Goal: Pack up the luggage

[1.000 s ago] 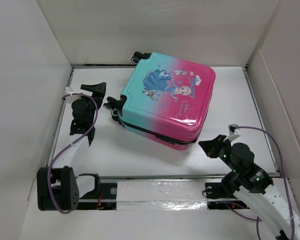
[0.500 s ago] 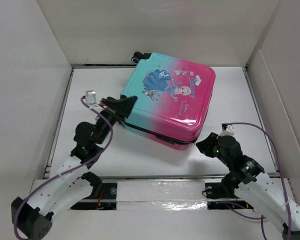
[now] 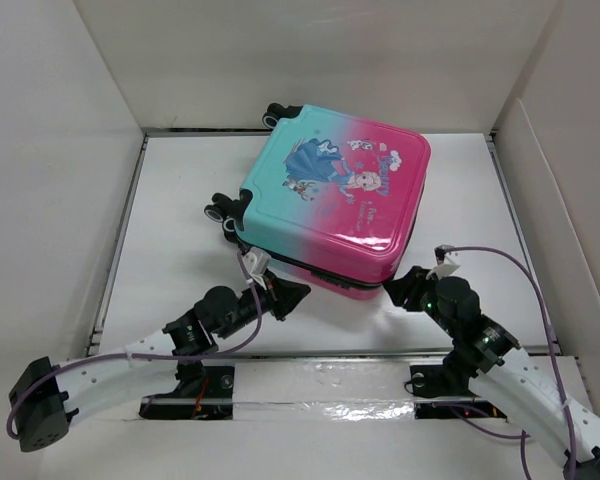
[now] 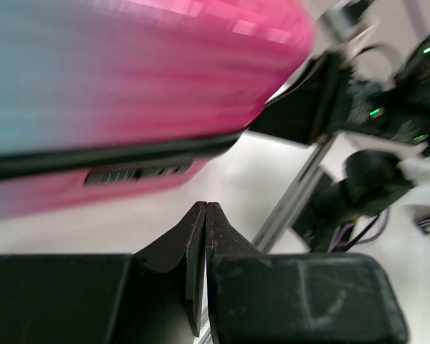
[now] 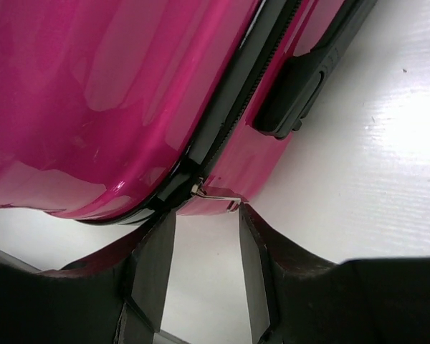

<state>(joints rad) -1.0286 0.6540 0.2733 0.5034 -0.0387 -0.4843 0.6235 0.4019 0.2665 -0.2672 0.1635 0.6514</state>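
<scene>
left claw swung near, glossy rounded hard-shell luggage

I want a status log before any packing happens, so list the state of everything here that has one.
luggage: closed, lying flat, printed shell up.
zipper pull: at the pink corner, not gripped.
left gripper: shut, empty, beside the luggage's near edge.
right gripper: open, fingers either side of the zipper pull's line.

The luggage has a glossy, smooth hard-plastic shell with matt black trim. Just ahead of the right tool, its zipper pull looks like shiny metal. The white surface is smooth and faintly sheeny.
</scene>
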